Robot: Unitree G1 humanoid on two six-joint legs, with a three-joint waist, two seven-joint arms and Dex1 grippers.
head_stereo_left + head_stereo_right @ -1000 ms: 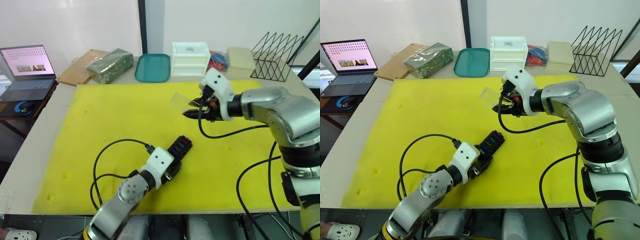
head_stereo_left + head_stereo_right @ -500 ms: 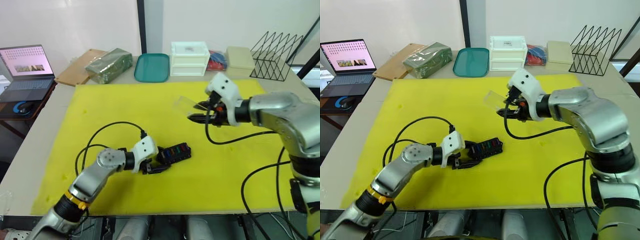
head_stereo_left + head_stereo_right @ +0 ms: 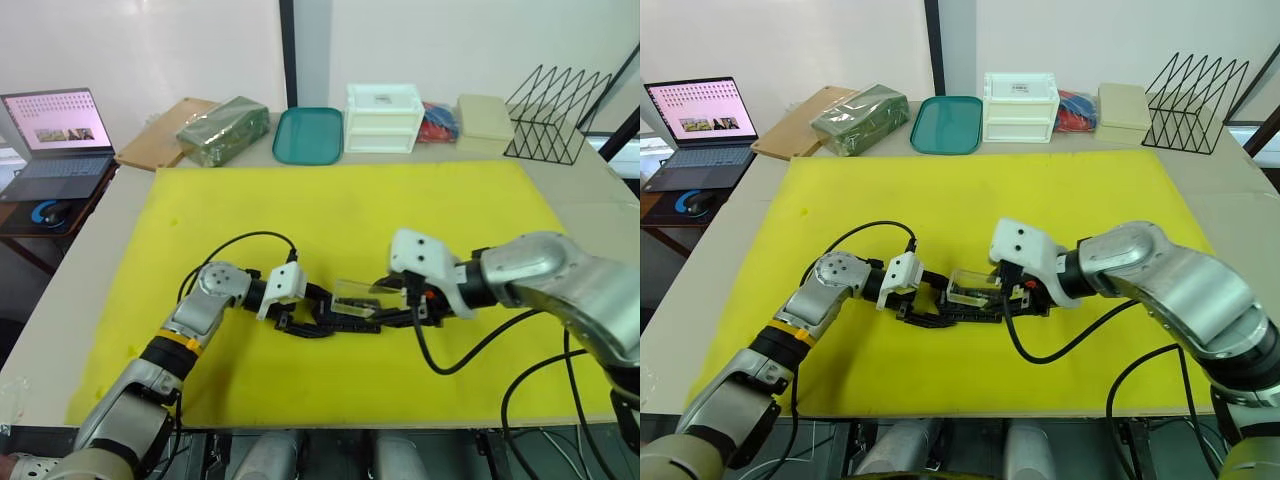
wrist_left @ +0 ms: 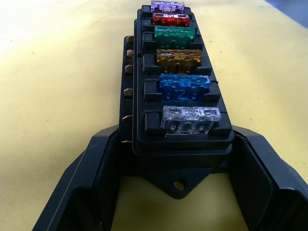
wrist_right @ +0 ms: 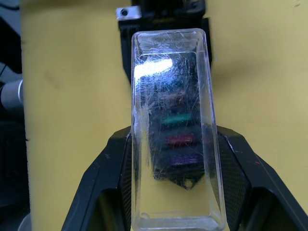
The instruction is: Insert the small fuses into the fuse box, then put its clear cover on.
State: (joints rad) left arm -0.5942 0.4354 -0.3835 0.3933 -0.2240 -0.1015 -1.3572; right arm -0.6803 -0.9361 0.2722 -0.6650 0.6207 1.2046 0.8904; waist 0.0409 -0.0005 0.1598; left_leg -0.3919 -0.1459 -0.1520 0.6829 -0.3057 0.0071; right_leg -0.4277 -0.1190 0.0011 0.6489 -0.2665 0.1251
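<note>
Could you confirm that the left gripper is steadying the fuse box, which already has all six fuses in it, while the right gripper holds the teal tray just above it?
Not quite. The right gripper holds the clear cover, not the teal tray, which sits at the back of the table; the right wrist view shows this. The rest stands: the left gripper steadies the fuse box with six fuses seated.

We see our left gripper [image 4: 175, 192], its black fingers clasping one end of the black rectangular plastic fuse box [image 4: 144, 91], which rests on the yellow foam mat [image 4: 57, 72]. Six translucent blade fuses [image 4: 174, 36] fill one row.
</note>
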